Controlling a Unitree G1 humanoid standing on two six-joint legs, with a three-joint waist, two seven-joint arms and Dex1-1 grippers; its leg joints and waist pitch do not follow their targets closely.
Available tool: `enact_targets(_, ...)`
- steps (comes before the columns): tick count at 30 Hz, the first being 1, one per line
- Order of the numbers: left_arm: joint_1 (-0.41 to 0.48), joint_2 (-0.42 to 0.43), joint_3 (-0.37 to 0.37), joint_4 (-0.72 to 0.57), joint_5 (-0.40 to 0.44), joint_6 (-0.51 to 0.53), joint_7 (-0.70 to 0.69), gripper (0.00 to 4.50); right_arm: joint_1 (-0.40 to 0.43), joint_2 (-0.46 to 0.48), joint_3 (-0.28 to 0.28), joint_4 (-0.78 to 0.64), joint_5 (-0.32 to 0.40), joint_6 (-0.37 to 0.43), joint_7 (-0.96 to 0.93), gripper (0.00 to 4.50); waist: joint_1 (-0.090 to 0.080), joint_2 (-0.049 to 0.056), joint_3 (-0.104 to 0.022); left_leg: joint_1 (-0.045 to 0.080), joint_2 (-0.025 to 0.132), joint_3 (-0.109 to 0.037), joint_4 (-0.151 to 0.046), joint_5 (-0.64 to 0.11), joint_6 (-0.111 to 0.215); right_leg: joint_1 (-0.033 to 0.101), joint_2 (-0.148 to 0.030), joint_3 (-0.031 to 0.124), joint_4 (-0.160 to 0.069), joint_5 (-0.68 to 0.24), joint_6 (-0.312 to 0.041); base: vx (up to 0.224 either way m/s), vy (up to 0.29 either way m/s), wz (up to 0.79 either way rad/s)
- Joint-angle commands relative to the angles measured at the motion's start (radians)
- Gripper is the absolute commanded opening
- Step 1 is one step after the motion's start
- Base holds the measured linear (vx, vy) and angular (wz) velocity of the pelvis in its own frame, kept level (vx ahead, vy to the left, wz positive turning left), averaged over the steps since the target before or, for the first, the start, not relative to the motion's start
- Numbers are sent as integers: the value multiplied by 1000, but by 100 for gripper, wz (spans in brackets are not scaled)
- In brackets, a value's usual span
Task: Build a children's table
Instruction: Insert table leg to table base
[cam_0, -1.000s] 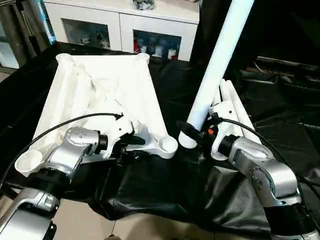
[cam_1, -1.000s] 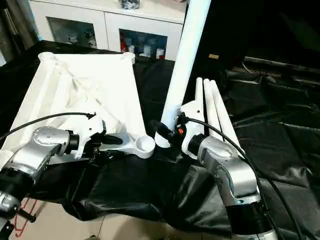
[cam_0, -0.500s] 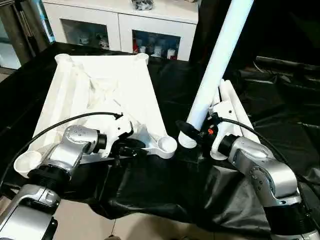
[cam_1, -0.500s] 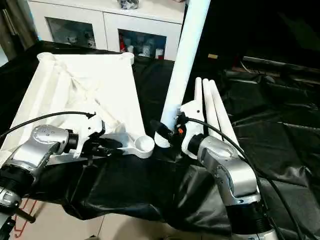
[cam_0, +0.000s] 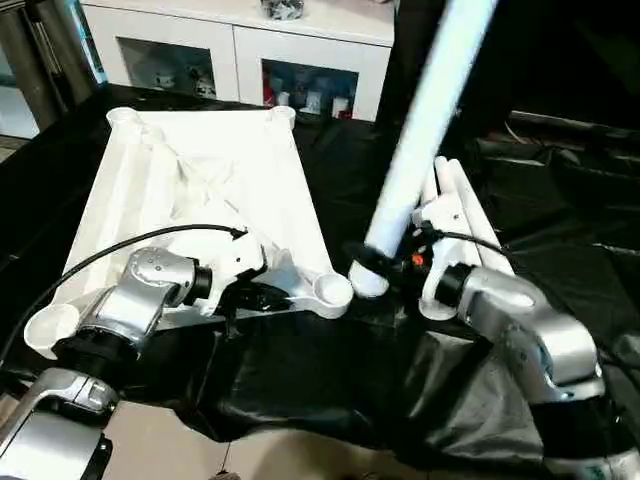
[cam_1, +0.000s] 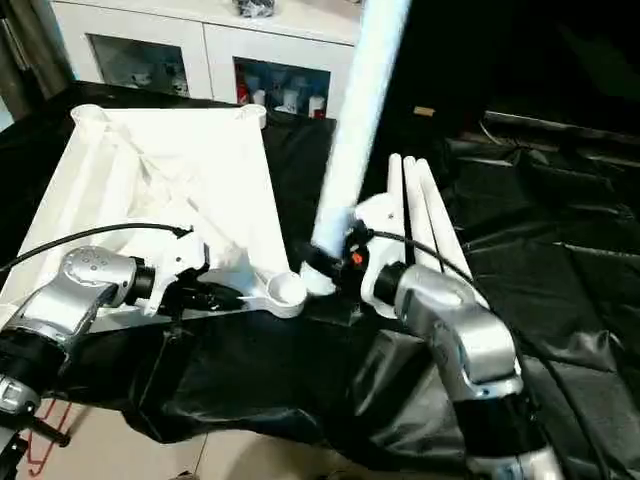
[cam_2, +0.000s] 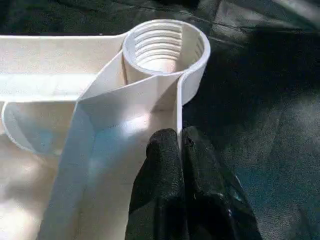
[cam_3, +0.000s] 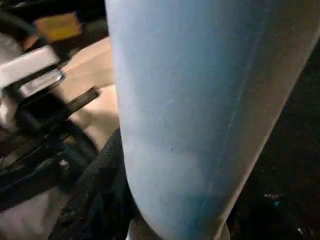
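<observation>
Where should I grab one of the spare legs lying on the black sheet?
Probably mid-shaft, coming from above with fingers across its width: the spare legs lie flat, side by side and touching, so only the outermost ones offer an open flank. The right gripper already holds a leg.

Betw. the tabletop (cam_0: 200, 180) corner socket (cam_0: 332, 291) and the upright leg (cam_0: 420, 130) is only a narrow gap; spare legs (cam_0: 470, 215) block the right side, black cloth (cam_0: 330, 370) in front lies free.
</observation>
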Motion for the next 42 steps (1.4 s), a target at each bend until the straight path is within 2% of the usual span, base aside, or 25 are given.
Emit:
enact_targets(1, 12, -7, -33, -24, 19, -1, -13, 1, -23, -6, 3, 11, 3, 6, 14, 193, 3, 21, -72, 2, 46, -12, -76, -112, -6, 62, -80, 51, -57, -145, -206, 0, 0, 0)
enact_targets(4, 19, -19, -42, -55, 27, 2, -6, 0, -40, 12, 6, 60, -10, -1, 21, 193, 3, 22, -73, 3, 46, -11, -76, -111, -8, 63, -81, 50, -55, -125, -223, 0, 0, 0)
enact_targets(5, 20, -22, -43, -61, 27, 4, -5, 0, -43, 14, 11, 70, -14, -5, 24, 193, 4, 21, -72, 6, 46, -9, -75, -117, -10, 61, -80, 51, -56, -130, -223, 0, 0, 0)
enact_targets(9, 17, -43, -53, -97, 31, 2, 3, 0, -53, 24, 43, 123, -34, -30, 35, 193, 8, 20, -72, 4, 46, -9, -76, -114, -11, 63, -81, 51, -56, -134, -222, 0, 0, 0)
enact_targets(15, 17, -56, -58, -128, 43, 3, -1, 0, -70, 33, 66, 158, -48, -28, 57, 193, 9, 19, -69, 4, 47, -11, -77, -134, -16, 62, -81, 51, -62, -189, -199, 0, 0, 0)
enact_targets(19, 13, -57, -59, -126, 46, 0, 1, 0, -74, 33, 65, 169, -51, -36, 59, 193, 9, 20, -70, 5, 46, -10, -77, -137, -18, 60, -81, 51, -64, -203, -193, 0, 0, 0)
enact_targets(21, 9, -54, -59, -121, 47, -1, 1, 0, -80, 32, 67, 199, -60, -53, 61, 193, 9, 25, -71, 3, 46, -11, -76, -131, -19, 61, -81, 50, -62, -179, -197, 0, 0, 0)
enact_targets(25, 6, -54, -55, -114, 54, -4, 1, 0, -82, 29, 68, 214, -67, -55, 68, 193, 7, 23, -71, 3, 45, -11, -77, -133, -20, 63, -79, 50, -61, -168, -203, 0, 0, 0)
enact_targets(32, -6, -54, -49, -89, 61, -8, 1, 0, -65, -2, 67, 186, -60, -27, 93, 193, 8, 30, -70, 5, 44, -12, -77, -154, -22, 63, -77, 49, -66, -189, -200, 0, 0, 0)
enact_targets(34, -7, -54, -49, -86, 62, -10, 2, 0, -63, -6, 67, 184, -59, -25, 96, 193, 8, 27, -71, 3, 44, -13, -77, -150, -20, 65, -79, 49, -64, -184, -202, 0, 0, 0)
enact_targets(38, -12, -56, -48, -74, 66, -14, 4, 0, -58, -15, 64, 170, -58, -15, 105, 193, 8, 30, -70, 4, 45, -12, -76, -144, -15, 63, -78, 49, -64, -182, -205, 0, 0, 0)
enact_targets(42, -16, -59, -47, -70, 67, -17, 3, 0, -67, -3, 53, 196, -63, -39, 91, 193, 8, 30, -70, 3, 45, -13, -76, -152, -18, 64, -80, 49, -67, -208, -200, 0, 0, 0)
